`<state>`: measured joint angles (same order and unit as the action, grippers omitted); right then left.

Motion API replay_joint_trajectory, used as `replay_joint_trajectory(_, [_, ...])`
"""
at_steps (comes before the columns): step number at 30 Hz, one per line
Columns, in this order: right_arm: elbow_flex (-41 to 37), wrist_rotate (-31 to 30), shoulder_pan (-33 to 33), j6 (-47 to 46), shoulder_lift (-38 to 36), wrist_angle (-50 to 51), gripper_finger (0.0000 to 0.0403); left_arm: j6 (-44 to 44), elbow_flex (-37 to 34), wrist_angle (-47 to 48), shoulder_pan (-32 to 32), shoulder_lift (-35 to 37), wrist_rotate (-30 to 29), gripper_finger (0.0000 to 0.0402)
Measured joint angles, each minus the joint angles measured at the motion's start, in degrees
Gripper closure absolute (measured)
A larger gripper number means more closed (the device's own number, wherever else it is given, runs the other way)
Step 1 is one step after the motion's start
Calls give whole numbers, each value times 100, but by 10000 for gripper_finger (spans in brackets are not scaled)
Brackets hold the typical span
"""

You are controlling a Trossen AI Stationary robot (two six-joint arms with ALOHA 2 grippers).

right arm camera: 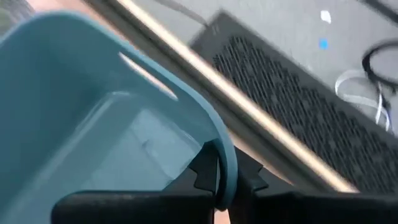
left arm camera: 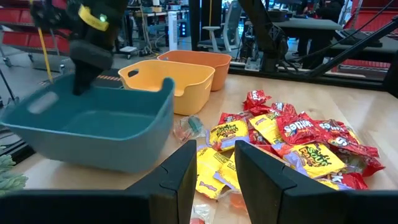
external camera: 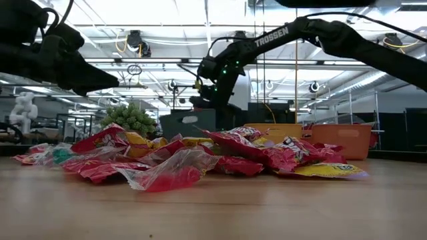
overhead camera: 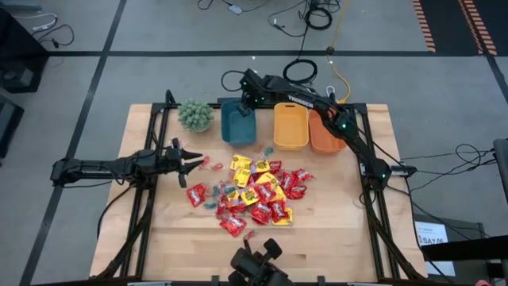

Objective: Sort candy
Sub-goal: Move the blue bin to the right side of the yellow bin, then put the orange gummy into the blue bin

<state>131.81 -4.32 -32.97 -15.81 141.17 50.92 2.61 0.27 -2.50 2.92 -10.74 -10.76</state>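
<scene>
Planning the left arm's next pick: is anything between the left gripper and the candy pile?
Nothing visible. The left gripper hovers open at the pile's left edge, and only bare table and a few stray sweets lie before the candy pile.

The right wrist view is blurred and crops the teal bin [right arm camera: 124,124] at its edge; its floor shows no readable contents. From bench height, the candy heap [external camera: 200,157] hides the lower walls of all three bins, and the left gripper [external camera: 80,73] runs off the frame's side. Overhead, the pale pieces [overhead camera: 210,167] near the left fingers are too small to name. In the left wrist view, the plant [left arm camera: 9,174] is cut to a sliver.
</scene>
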Motion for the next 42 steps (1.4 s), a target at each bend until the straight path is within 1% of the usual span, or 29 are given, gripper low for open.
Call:
replay_joint_trajectory(4, [-2, -8, 2, -4, 64, 322, 379, 0, 0, 0, 0, 0, 0, 283])
replay_joint_trajectory(10, [-2, -6, -2, 36, 37, 239, 353, -1, 0, 0, 0, -1, 0, 283])
replay_joint_trajectory(15, [0, 167, -2, 15, -34, 297, 316, 0, 2, 0, 0, -2, 0, 283])
replay_joint_trajectory(20, [-4, 165, -26, 252, -237, 804, 280, -1, 1, 0, 0, -1, 0, 283])
replay_joint_trajectory(24, [-2, 162, -76, 414, -779, 1269, 264, -2, 2, 0, 0, -2, 0, 283])
replay_joint_trajectory(28, [-2, 133, -68, 387, -1514, 1922, 260, -2, 1, 0, 0, -1, 0, 283])
replay_joint_trajectory(33, [2, 118, 164, -284, -2591, 2741, 264, 5, 2, -47, 0, -2, 5, 283])
replay_joint_trajectory(36, [0, 82, 465, -854, -3154, 2922, 265, 9, 2, -382, 0, 0, 251, 283])
replay_joint_trajectory(38, [0, -102, 752, -1280, -3498, 2917, 265, 10, 2, -600, 0, -2, 446, 283])
replay_joint_trajectory(42, [2, -954, 1526, -1929, -3994, 2940, 265, 11, 2, -992, -2, -2, 644, 283])
